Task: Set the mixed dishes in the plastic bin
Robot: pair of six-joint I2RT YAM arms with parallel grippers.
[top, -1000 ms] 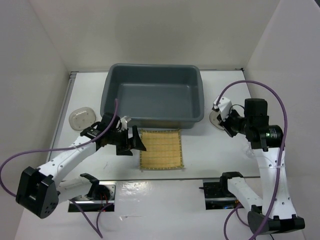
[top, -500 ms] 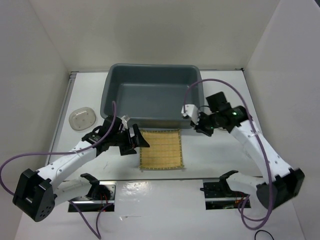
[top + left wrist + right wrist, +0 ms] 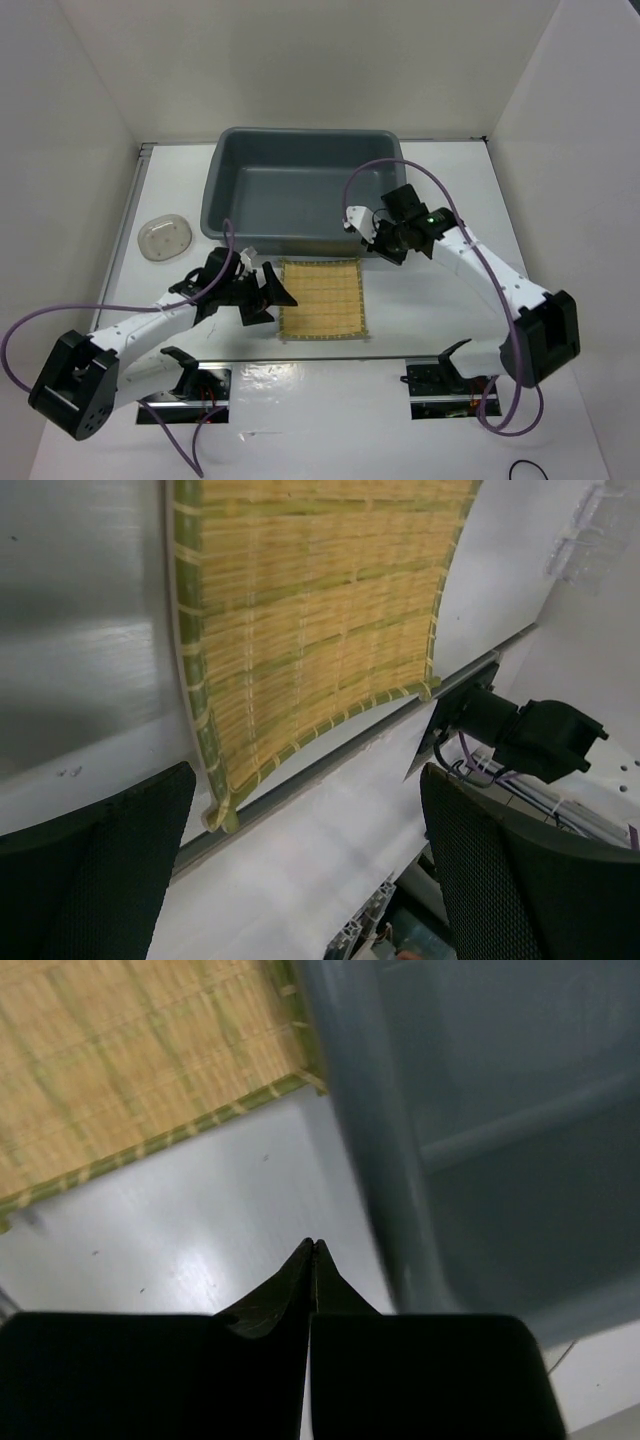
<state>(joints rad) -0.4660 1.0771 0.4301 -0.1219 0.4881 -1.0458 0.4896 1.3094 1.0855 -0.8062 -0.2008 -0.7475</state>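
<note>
The square tan-yellow woven mat [image 3: 320,298] lies flat on the table in front of the dark grey plastic bin [image 3: 228,170], which looks empty. My left gripper [image 3: 268,298] is open and empty at the mat's left edge. In the left wrist view the mat [image 3: 320,630] has its near corner between my spread fingers [image 3: 90,865]. My right gripper [image 3: 378,252] is shut and empty. It is over bare table between the mat's far right corner [image 3: 150,1050] and the bin's front wall [image 3: 390,1160]. A clear round dish [image 3: 166,238] sits left of the bin. The small cup is not seen.
White walls close in the table on the left, back and right. A clear plastic thing [image 3: 590,525] shows beyond the mat's far side in the left wrist view. Black mounts [image 3: 440,375] sit along the near edge.
My right arm has swung left from the table's right side to the bin's front right corner. My left gripper has moved lower at the mat's left edge.
</note>
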